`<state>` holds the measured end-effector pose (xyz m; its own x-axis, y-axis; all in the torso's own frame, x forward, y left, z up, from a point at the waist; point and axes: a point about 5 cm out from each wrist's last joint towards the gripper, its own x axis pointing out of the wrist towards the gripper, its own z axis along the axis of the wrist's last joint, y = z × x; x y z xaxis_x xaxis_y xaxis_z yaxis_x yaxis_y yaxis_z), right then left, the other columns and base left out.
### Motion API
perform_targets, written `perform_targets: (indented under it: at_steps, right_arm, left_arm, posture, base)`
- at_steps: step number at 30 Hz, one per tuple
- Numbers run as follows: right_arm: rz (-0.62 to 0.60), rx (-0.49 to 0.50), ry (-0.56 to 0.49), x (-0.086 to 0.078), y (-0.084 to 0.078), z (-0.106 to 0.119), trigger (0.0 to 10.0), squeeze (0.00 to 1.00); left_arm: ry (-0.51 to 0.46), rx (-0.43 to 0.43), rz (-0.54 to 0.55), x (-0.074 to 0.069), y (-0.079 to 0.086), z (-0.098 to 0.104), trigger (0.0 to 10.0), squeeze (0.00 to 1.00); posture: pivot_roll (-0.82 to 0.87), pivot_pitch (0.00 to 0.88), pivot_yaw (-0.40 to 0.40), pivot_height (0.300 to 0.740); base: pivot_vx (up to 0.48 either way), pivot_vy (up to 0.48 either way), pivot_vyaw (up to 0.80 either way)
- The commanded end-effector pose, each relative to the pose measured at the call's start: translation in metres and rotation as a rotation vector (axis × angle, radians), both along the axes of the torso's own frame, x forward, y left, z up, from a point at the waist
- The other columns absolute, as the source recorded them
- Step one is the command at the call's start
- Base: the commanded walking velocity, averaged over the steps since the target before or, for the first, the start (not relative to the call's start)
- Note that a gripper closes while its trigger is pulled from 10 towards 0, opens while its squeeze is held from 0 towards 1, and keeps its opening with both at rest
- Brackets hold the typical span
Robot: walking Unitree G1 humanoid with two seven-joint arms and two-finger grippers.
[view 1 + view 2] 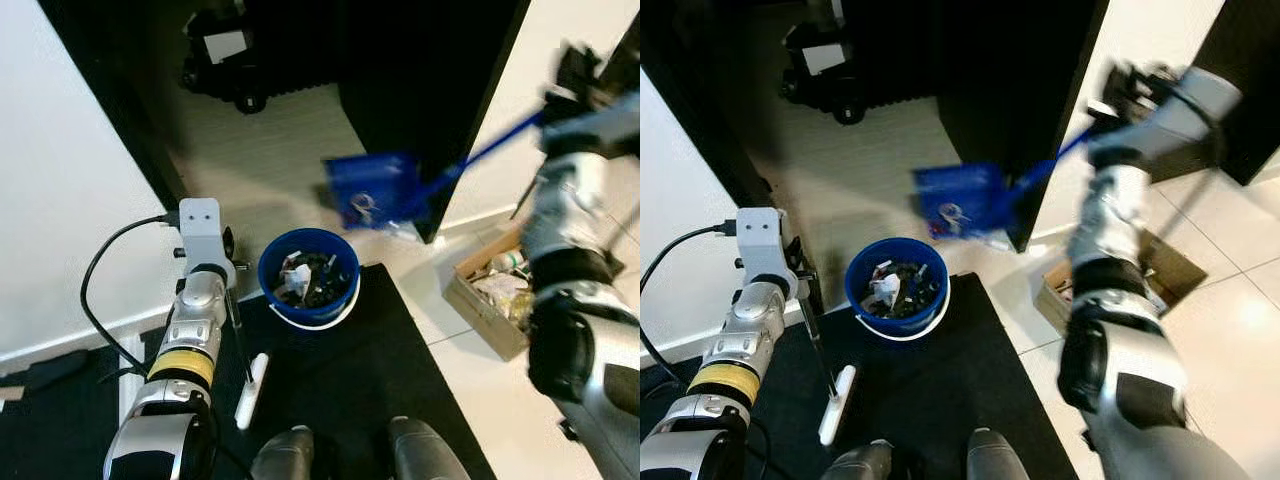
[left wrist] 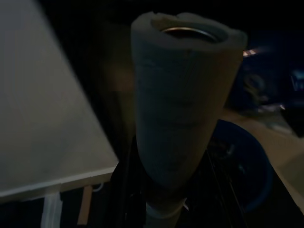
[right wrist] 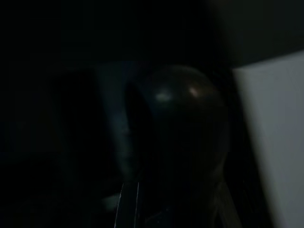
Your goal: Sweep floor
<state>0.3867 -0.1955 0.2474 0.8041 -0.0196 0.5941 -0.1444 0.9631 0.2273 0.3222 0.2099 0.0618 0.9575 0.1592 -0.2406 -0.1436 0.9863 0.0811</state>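
My right gripper [image 1: 1128, 88] is raised at the right, blurred, and shut on the long handle of a blue dustpan [image 1: 372, 190]. The pan hangs in the air just behind and above a blue bucket [image 1: 342, 298] and holds bits of litter. The bucket stands at the back edge of a black mat [image 1: 350, 390] and is partly full of rubbish. My left gripper [image 1: 228, 250] is left of the bucket, shut on the foam-covered broom handle [image 2: 180, 118]. The thin stick runs down to a white brush head [image 1: 251, 390] resting on the mat.
A cardboard box [image 1: 470, 300] of scraps sits on the tiled floor at the right. A black panel [image 1: 430, 80] stands behind the dustpan, and a black wheeled device [image 1: 225, 60] is farther back. A white wall [image 1: 60, 200] is close on the left. A black cable [image 1: 100, 280] loops by my left arm.
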Motion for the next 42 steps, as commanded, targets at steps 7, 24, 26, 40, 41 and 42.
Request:
perform_targets:
  at_steps: [7,24,26,40,41,42]
  right_arm:
    - [0.007,-0.054,-0.060,0.001,0.005,0.014,10.0,0.00]
    - [0.251,-0.382,-0.111,-0.004,0.047,0.005,10.0,0.00]
    - [0.328,-0.432,-0.125,-0.008,0.060,0.000,10.0,0.00]
    - [0.764,-0.773,-0.234,-0.038,0.113,-0.019,10.0,0.00]
    - [0.765,-0.804,-0.244,-0.038,0.113,-0.017,10.0,0.00]
    - [0.765,-0.822,-0.250,-0.039,0.112,-0.016,10.0,0.00]
  left_arm:
    - [-0.019,0.035,0.027,-0.005,0.012,0.002,10.0,0.00]
    - [-0.024,0.034,0.036,-0.007,0.012,0.001,10.0,0.00]
    - [-0.024,0.036,0.035,-0.007,0.012,0.001,10.0,0.00]
    - [-0.029,0.057,0.046,-0.008,0.019,0.004,10.0,0.00]
    - [-0.029,0.058,0.049,-0.008,0.020,0.004,10.0,0.00]
    - [-0.030,0.058,0.050,-0.008,0.020,0.004,10.0,0.00]
  posture:
    - [0.02,0.000,-0.015,0.740]
    - [0.01,0.000,-0.019,0.740]
    - [0.01,0.000,-0.020,0.740]
    - [0.01,0.003,-0.023,0.740]
    - [0.01,0.002,-0.023,0.740]
    - [0.01,0.002,-0.023,0.740]
  base:
    - [0.000,0.000,0.00]
    - [0.000,0.000,0.00]
    - [0.000,0.000,0.00]
    - [0.000,0.000,0.00]
    - [0.000,0.000,0.00]
    - [0.000,0.000,0.00]
